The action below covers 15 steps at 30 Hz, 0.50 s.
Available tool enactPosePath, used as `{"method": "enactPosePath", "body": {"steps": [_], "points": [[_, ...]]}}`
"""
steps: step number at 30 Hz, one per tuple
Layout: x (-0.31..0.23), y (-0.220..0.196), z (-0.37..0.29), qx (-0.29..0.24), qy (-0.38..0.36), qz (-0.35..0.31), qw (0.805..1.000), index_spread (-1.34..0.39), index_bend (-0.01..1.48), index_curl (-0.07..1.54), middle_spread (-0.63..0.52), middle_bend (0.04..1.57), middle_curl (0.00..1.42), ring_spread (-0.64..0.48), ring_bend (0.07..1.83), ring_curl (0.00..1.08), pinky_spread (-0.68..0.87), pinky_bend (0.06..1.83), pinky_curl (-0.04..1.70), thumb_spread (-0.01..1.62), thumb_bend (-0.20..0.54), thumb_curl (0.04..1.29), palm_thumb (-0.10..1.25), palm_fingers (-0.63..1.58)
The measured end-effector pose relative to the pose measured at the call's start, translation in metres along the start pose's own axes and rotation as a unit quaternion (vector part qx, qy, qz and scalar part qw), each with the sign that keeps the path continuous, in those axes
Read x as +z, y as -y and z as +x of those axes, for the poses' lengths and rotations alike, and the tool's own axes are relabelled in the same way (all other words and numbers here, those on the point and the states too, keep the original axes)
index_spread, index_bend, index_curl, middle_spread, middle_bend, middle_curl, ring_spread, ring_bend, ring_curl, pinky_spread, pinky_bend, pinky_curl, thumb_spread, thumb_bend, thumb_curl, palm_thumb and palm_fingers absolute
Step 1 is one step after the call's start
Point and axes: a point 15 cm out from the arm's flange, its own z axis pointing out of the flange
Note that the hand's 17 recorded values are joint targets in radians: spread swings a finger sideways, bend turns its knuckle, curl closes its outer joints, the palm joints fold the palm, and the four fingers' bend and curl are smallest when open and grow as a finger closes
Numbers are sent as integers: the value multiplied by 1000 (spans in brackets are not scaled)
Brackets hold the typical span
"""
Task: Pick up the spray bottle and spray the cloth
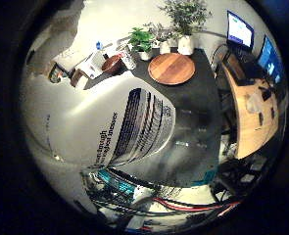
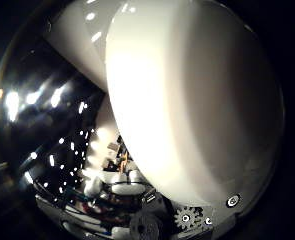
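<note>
The white spray bottle, with a black-printed label, lies close against my palm and fills the middle of the right little finger side palm view. Its smooth white body also fills most of the right thumb side palm view. Parts of my hand show at that view's edge, pressed against the bottle. The bottle hangs well above the dark table. I cannot make out a cloth.
A round wooden board lies on the dark table. Potted plants stand behind it. Small white and brown items sit at the table's far side. A wooden desk with monitors stands beyond.
</note>
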Motion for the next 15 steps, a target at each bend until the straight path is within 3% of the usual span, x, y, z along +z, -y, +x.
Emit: {"method": "enactPosePath", "body": {"steps": [15], "points": [[47, 20, -53, -80, -123, -74, 986, -182, 1235, 707, -95, 1402, 639, -216, 1345, 770, -196, 990, 1450, 1070, -13, 668, 1022, 1141]]}}
